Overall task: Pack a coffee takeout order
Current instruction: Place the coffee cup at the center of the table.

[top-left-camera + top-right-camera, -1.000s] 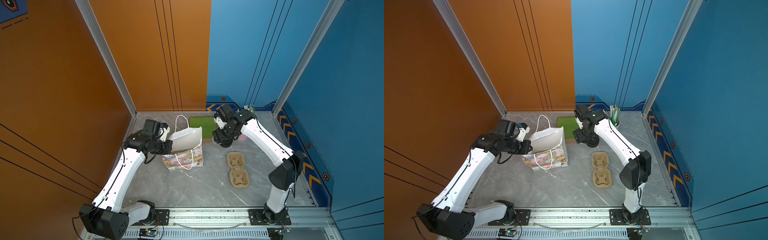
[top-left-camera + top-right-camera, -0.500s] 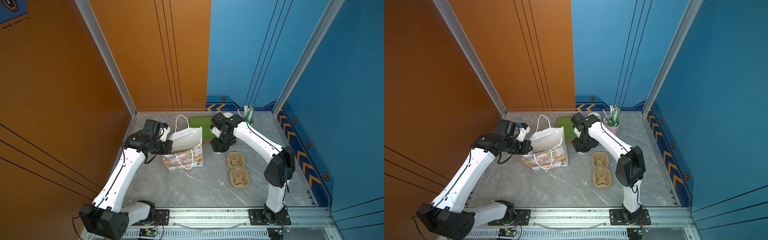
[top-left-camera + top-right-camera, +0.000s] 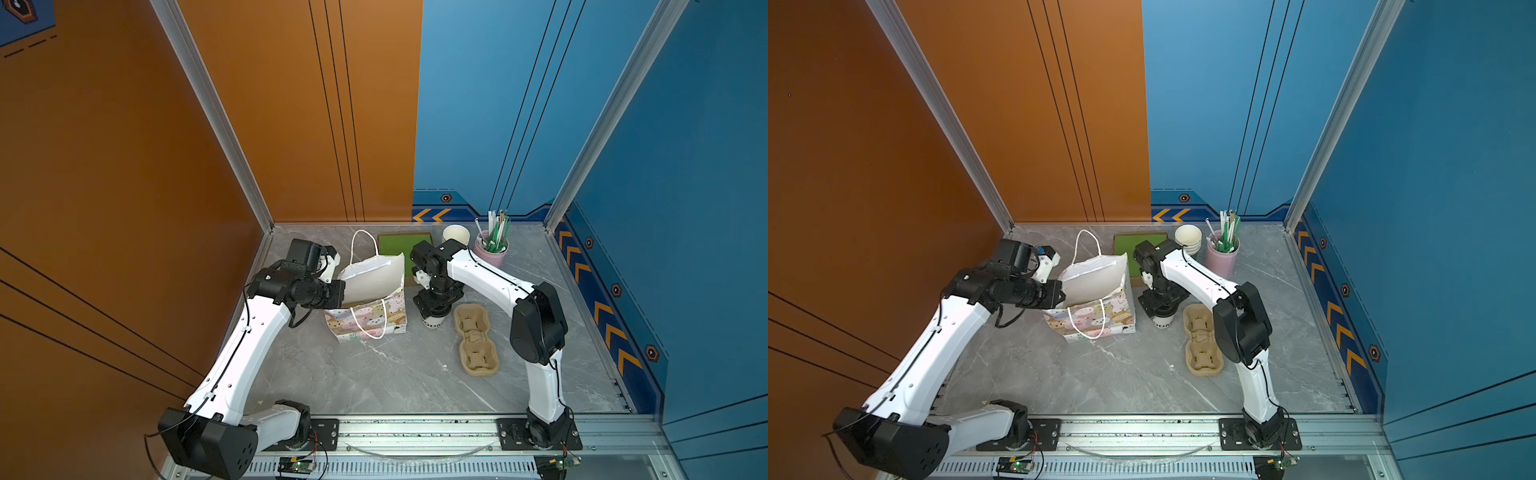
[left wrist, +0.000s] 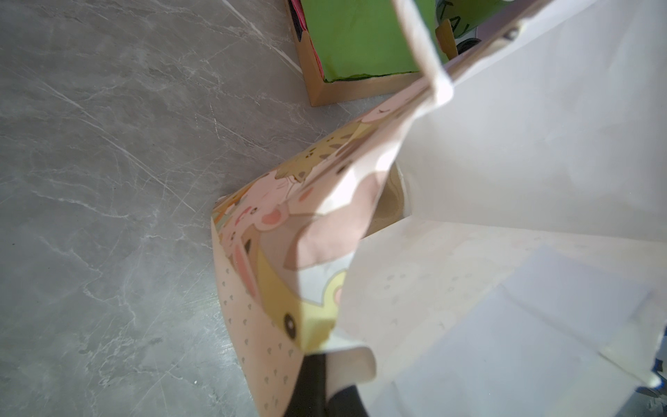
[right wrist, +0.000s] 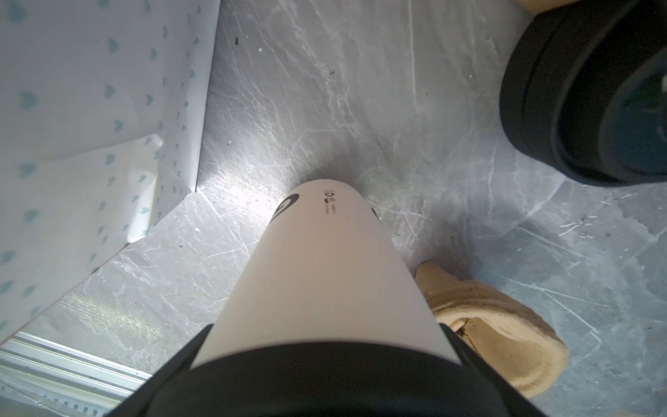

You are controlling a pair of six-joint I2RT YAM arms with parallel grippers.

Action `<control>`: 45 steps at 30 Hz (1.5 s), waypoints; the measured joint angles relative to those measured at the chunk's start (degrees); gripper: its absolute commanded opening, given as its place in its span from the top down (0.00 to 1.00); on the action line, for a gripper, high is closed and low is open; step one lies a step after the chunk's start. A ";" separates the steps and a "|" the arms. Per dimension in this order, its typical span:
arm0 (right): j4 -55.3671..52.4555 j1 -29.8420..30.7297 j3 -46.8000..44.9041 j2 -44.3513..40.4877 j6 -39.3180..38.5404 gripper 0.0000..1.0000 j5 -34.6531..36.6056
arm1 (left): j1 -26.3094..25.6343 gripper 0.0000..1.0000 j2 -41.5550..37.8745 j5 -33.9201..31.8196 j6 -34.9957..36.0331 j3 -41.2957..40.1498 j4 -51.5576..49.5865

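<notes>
Left gripper [image 3: 341,291] clamped on the gift bag [image 3: 370,322] rim. Paper cup [image 3: 433,322] stands upright at the bag's 3 o'clock, with the right gripper [image 3: 436,306] straddling its top; whether its fingers press or stand free, cannot tell. Cup judged light, thin-walled and crushable: grip lightly near the stiffer rim.

We see the bag [image 3: 370,299] standing on the worktop [image 3: 374,374], left of centre, with the left pincer [image 3: 340,293] at its left rim. Behind the bag, against the back wall, lies the tray [image 4: 361,88] with the napkin [image 4: 361,36] in it. Right of the tray stands a stack of cups [image 3: 456,235], and right of that the tin of straws [image 3: 492,255]. Just right of the bag stands the cup [image 3: 434,321], the lid [image 5: 325,368] on it and the right pincer [image 3: 436,303] directly over it. The carrier [image 3: 476,340] lies just right of the cup, running from there towards the front edge.
</notes>
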 measured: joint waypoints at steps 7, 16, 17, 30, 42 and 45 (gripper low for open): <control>0.00 0.07 0.00 0.00 -0.59 0.00 0.07 | 0.00 1.00 0.00 -0.02 0.00 0.00 -0.02; 0.31 0.39 0.02 0.00 -1.46 0.00 0.55 | 0.00 1.00 -0.02 -0.13 0.02 0.00 0.00; 0.48 0.39 0.02 0.00 -1.49 0.00 0.55 | 0.00 1.00 -0.02 -0.22 0.02 0.00 0.00; 9.57 -0.70 -6.38 -6.27 -3.63 0.00 0.46 | 1.36 1.00 -1.53 -1.70 0.00 0.00 0.33; 24.41 -1.90 -20.31 -15.52 -7.72 0.00 -3.41 | 3.32 1.00 -3.10 -2.86 -0.02 -0.02 0.33; 28.39 -1.90 -23.69 -18.25 -9.42 0.00 -4.70 | 3.67 1.00 -3.28 -3.06 0.00 -0.04 0.33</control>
